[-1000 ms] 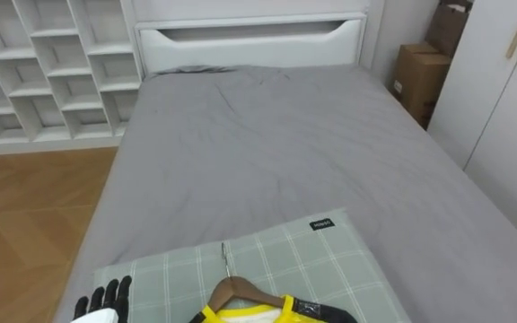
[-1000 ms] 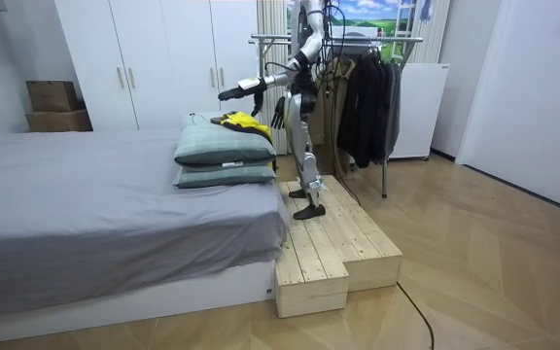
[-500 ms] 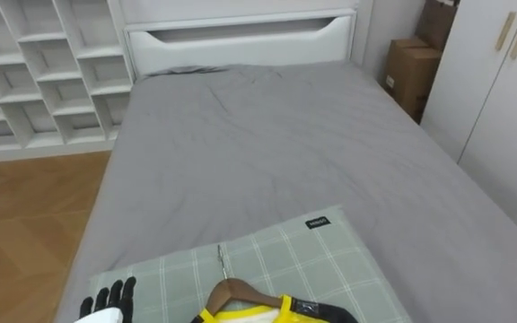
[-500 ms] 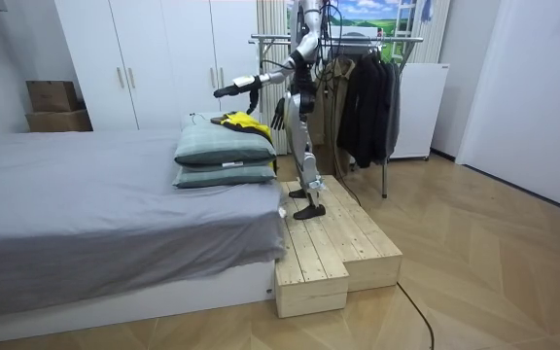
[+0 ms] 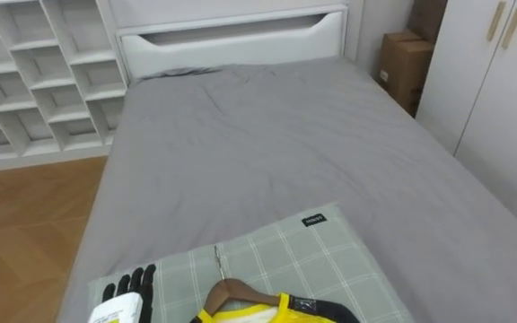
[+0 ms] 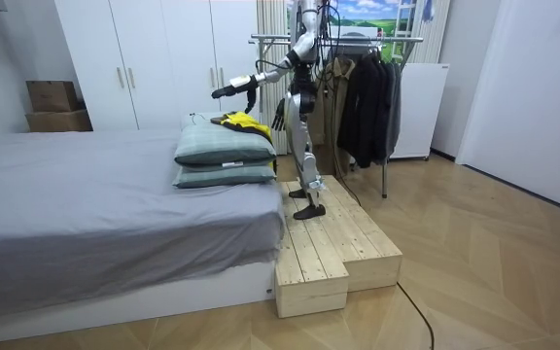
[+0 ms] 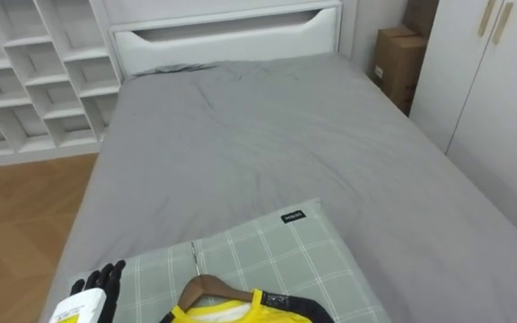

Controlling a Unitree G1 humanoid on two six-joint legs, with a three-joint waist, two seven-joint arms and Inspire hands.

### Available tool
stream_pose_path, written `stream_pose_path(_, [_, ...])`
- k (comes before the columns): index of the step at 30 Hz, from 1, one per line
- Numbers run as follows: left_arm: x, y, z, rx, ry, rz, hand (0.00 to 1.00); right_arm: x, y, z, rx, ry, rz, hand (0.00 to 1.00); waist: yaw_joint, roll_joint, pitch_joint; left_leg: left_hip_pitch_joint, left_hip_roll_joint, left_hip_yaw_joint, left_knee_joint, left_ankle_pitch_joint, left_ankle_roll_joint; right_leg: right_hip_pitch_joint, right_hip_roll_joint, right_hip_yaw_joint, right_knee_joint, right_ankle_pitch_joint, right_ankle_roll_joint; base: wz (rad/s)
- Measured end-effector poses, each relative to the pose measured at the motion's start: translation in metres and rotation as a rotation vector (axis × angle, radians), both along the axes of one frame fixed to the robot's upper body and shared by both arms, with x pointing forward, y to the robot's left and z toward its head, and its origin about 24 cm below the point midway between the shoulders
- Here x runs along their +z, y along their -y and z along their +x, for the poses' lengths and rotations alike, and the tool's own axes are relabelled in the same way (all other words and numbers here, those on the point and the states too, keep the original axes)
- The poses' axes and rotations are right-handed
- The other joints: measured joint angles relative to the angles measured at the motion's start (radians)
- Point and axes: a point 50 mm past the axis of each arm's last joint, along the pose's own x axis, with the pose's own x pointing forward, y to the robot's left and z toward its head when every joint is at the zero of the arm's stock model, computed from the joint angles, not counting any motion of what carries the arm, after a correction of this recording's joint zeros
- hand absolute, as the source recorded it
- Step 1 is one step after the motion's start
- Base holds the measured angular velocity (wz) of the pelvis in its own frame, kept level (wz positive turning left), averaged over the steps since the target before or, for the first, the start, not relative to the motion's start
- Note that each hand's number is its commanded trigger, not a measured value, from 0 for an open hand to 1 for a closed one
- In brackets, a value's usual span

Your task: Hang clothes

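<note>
The humanoid's left hand [image 5: 124,296] has black fingers and a white back carrying a small white tag marked with yellow. The room view shows slim silver-grey limbs with darker joints, a dark right hand [image 6: 278,111], and black cables bunched around the upper body.

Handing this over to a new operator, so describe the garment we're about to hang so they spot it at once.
Start at the grey bed; at its near end lies a green checked pillow. On that pillow rests the garment, on a wooden hanger. It is bright yellow with black trim, unlike the dark clothes on the rack.
</note>
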Motion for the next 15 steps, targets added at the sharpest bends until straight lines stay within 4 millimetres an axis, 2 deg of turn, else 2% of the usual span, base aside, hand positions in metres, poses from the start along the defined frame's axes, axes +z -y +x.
stream_pose_path(10, [0.008, 0.002, 0.016, 0.035, 0.046, -0.069, 0.00, -0.001, -0.003, 0.001, -0.012, -0.004, -0.006, 0.00, 0.008, -0.025, -0.0019, -0.015, 0.001, 0.001, 0.009, 0.001, 0.001, -0.019, -0.002, -0.003, 0.013, 0.000, 0.000, -0.01])
stream_pose_path(15, [0.008, 0.002, 0.018, 0.054, 0.051, -0.099, 0.00, -0.002, -0.004, 0.000, -0.022, -0.008, -0.012, 0.00, 0.007, -0.033, -0.0013, -0.018, 0.003, 0.002, 0.007, 0.001, 0.001, -0.022, 0.000, 0.001, 0.015, 0.000, 0.000, 0.00])
